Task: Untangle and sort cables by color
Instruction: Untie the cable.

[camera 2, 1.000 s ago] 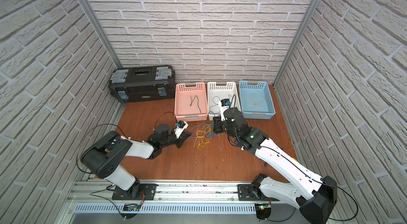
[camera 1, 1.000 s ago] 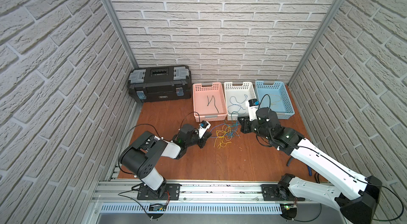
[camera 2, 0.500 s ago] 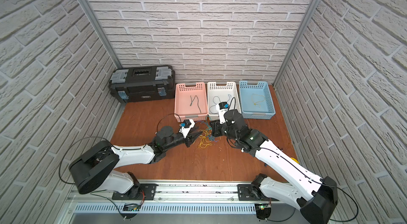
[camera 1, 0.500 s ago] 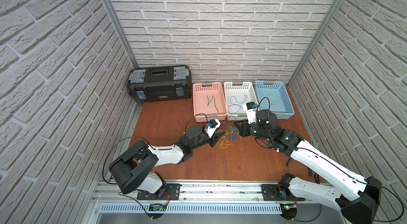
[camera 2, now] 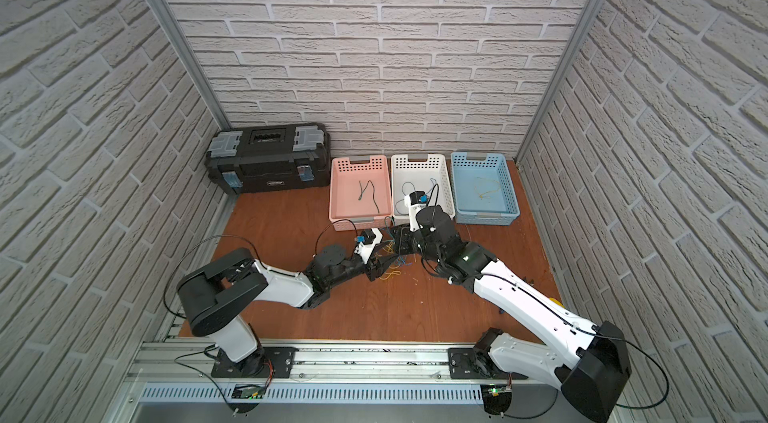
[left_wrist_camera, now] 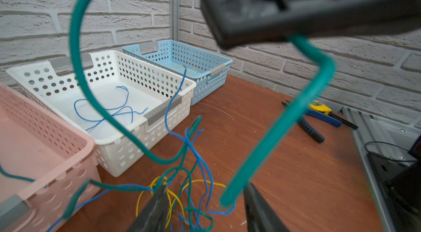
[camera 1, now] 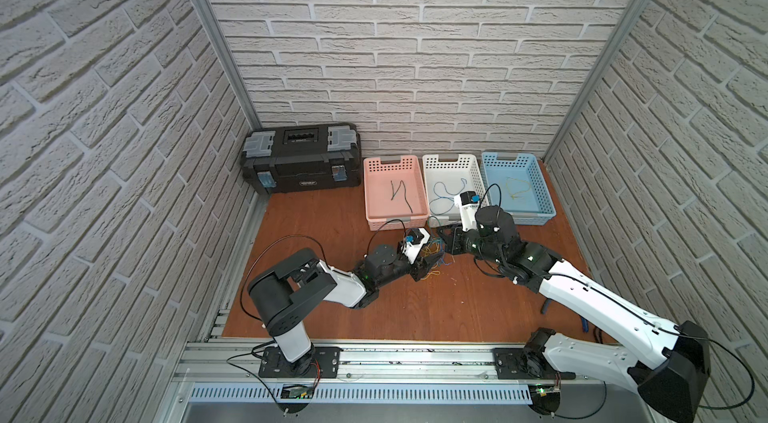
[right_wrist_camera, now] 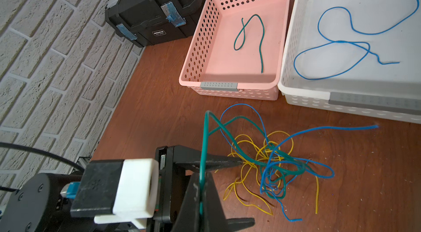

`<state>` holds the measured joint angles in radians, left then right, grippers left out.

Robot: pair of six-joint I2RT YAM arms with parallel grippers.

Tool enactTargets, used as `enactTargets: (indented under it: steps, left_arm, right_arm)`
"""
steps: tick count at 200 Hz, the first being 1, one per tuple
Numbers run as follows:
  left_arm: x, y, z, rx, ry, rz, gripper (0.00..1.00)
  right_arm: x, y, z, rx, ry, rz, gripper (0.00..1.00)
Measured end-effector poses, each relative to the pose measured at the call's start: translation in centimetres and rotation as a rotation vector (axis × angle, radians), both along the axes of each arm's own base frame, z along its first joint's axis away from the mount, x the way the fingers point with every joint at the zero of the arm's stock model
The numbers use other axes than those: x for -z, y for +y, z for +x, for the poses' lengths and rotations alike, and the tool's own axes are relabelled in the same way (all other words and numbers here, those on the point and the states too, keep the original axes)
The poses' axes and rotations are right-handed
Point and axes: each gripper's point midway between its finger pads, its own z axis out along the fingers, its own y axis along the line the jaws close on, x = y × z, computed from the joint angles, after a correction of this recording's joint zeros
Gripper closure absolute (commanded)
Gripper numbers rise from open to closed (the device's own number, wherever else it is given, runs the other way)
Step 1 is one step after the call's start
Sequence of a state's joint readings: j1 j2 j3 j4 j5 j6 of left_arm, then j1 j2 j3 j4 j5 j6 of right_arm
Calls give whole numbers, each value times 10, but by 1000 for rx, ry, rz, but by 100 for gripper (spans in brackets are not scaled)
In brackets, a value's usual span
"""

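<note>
Pulling the green cable (left_wrist_camera: 284, 114) out of the tangle (right_wrist_camera: 271, 164) looks like the step in hand.

On the left, the left gripper (left_wrist_camera: 206, 187) lies low over the table (right_wrist_camera: 159, 110) with its jaws apart and nothing in them. The green cable's loose end hangs between its fingers (left_wrist_camera: 155, 208). It would do best to close on the heap rather than on that end, and so pin the tangle down.

In the middle, the tangle of yellow, blue and green lies just near of the pink basket (right_wrist_camera: 193, 60) and white basket (right_wrist_camera: 305, 103). The green cable rises from it, and its lower run threads through blue and yellow loops.

To the right, the right gripper (right_wrist_camera: 200, 187) is clamped on the green cable, just above the left fingers. A slow lift toward the pink basket, where one green piece (right_wrist_camera: 262, 44) already lies, should let the loops slip off. A quick pull would likely drag the whole heap.

Blue wire (right_wrist_camera: 337, 41) lies in the white basket and yellow wire (camera 1: 515, 188) in the blue basket (left_wrist_camera: 218, 63), far right.
</note>
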<state>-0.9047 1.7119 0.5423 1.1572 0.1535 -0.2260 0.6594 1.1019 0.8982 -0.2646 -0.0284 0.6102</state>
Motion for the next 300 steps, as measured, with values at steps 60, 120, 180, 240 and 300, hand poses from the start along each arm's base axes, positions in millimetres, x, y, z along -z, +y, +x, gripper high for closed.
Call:
enactTargets:
  steps: [60, 120, 180, 240, 300]
  left_arm:
    - [24, -4, 14, -47, 29, 39, 51]
    - [11, -3, 32, -63, 19, -9, 94]
    - [43, 40, 43, -171, 130, 24, 100]
    - [65, 102, 54, -348, 232, 42, 100]
    - [89, 128, 51, -411, 295, 96, 100]
  right_arm:
    - [-1, 2, 2, 2, -5, 6, 97]
    - [4, 2, 1, 1, -2, 3, 97]
    - [-10, -30, -14, 47, -29, -88, 97]
    - [-138, -87, -25, 190, -280, -49, 97]
    - [-200, -103, -6, 287, -390, -91, 97]
